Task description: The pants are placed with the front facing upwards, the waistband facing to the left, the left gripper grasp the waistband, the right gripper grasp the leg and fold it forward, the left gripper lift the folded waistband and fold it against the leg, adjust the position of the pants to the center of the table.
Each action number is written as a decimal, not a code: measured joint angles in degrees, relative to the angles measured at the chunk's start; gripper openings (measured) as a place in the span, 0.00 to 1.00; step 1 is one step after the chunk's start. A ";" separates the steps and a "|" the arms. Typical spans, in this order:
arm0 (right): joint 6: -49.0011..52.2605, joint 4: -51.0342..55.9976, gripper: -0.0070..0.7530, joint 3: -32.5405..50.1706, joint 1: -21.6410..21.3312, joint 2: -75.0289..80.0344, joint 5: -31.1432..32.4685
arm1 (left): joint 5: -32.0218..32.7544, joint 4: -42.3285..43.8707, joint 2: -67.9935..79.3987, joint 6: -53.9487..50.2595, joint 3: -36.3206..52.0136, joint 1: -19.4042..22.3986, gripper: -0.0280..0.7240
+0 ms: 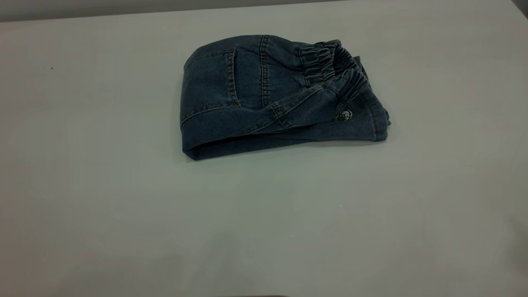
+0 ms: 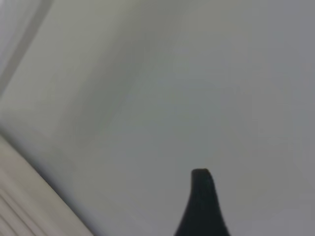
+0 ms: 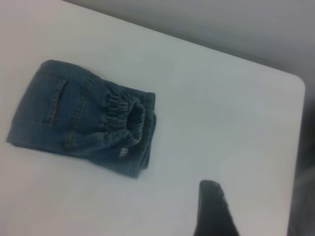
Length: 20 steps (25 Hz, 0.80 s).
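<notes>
Left gripper (image 2: pixel 202 196) away from the cloth, only one dark finger visible above bare table (image 1: pixel 103 206) in its wrist view; cannot tell whether wide or narrow. Not seen at all from the exterior camera. In the middle, slightly toward the far side of the table, the pants (image 1: pixel 264 99) as a compact folded bundle, lying flat, touched by nothing. Fold edge at the left, with a back pocket (image 1: pixel 216 82) and tan seams facing up. At the right end, the waistband (image 1: pixel 334 66) laid on top, gathered and slightly open, a small metal button (image 1: pixel 345 116) just below it near the right corner. Printed leg hidden under the top layers, impossible to confirm. Right gripper (image 3: pixel 214 206) well apart from the bundle on the near right, holding nothing; again only one finger visible, so opening not clear. Both folds probably finished, only the centering left. To do this well: push or drag the whole bundle a little toward the near side, low and slow, pressing on the thick fold edge rather than on the loose waistband, otherwise risk of the top layer sliding open.
</notes>
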 joint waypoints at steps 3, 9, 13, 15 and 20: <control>0.44 0.80 0.49 0.07 0.00 0.00 0.00 | -0.23 0.00 -2.16 -2.83 1.85 0.00 0.65; 0.94 2.11 0.49 0.18 0.00 0.00 0.00 | -4.47 0.00 -5.71 -2.29 1.86 0.00 0.64; 1.02 2.17 0.49 0.18 0.00 0.00 0.00 | -5.48 0.00 -5.53 3.32 -0.86 0.00 0.64; 1.02 2.17 0.49 0.18 0.00 0.00 0.00 | -7.55 -0.06 -4.20 4.85 -2.61 0.00 0.63; 1.07 2.17 0.49 0.18 0.00 0.00 0.00 | -10.64 -0.01 2.80 5.90 -7.80 0.00 0.63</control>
